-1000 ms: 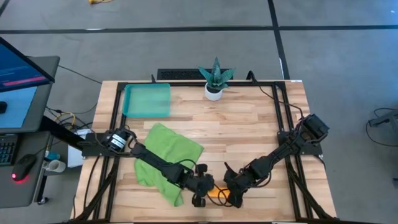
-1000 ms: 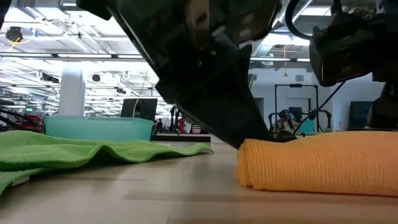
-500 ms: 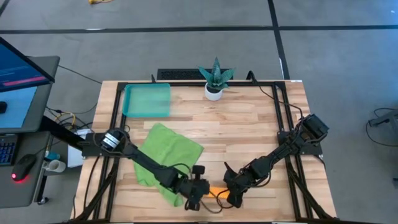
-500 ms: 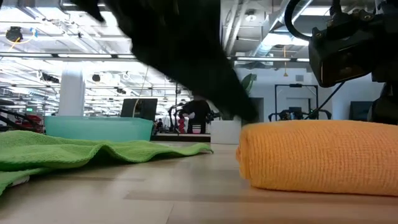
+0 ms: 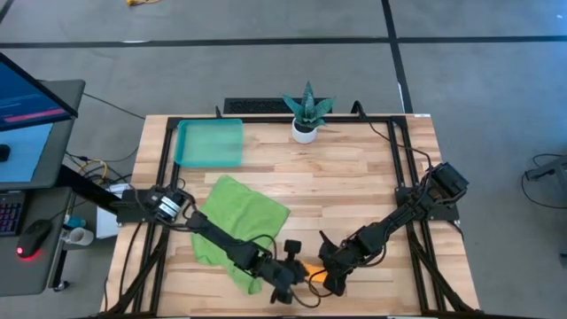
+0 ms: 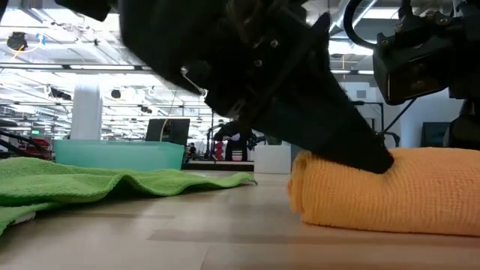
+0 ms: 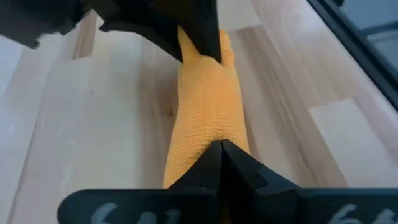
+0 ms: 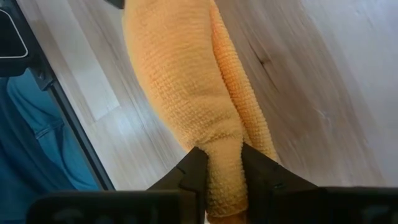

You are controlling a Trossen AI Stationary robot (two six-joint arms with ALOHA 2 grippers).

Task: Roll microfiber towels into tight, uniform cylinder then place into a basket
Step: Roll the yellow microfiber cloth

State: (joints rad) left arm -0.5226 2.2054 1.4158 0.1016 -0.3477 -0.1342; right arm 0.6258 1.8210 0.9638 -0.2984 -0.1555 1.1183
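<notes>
The orange microfiber towel (image 5: 311, 269) lies rolled into a cylinder near the table's front edge, between my two grippers. My left gripper (image 7: 221, 148) is shut, its tips on top of the roll (image 6: 390, 187) near its left end. My right gripper (image 8: 222, 165) is shut on the roll's right end. The lime green towel (image 5: 237, 223) lies spread flat and slightly rumpled on the table, left of centre, under my left arm. The teal basket (image 5: 210, 143) stands at the far left. My left gripper presses its shut fingertips (image 6: 377, 159) onto the top of the roll (image 7: 208, 118) near its left end. The fingers slant down from the table's left, along the roll. The roll lies on the table. My right gripper pinches a ridge of cloth at the roll's right end (image 8: 224, 146) between its two fingers. The fingers come steeply from above and point along the roll. How many layers they hold cannot be seen.
A small white pot with a spiky green plant (image 5: 306, 115) stands at the far edge, in the middle. Black frame rails (image 5: 400, 168) run along the table's sides. Bare wood lies between the plant and the grippers.
My left gripper has risen at the roll's left end, turned about its wrist, and moved slightly right, with shut tips on top of the roll. The roll stands taller and rounder at that end than before. My right gripper has kept its hold.
</notes>
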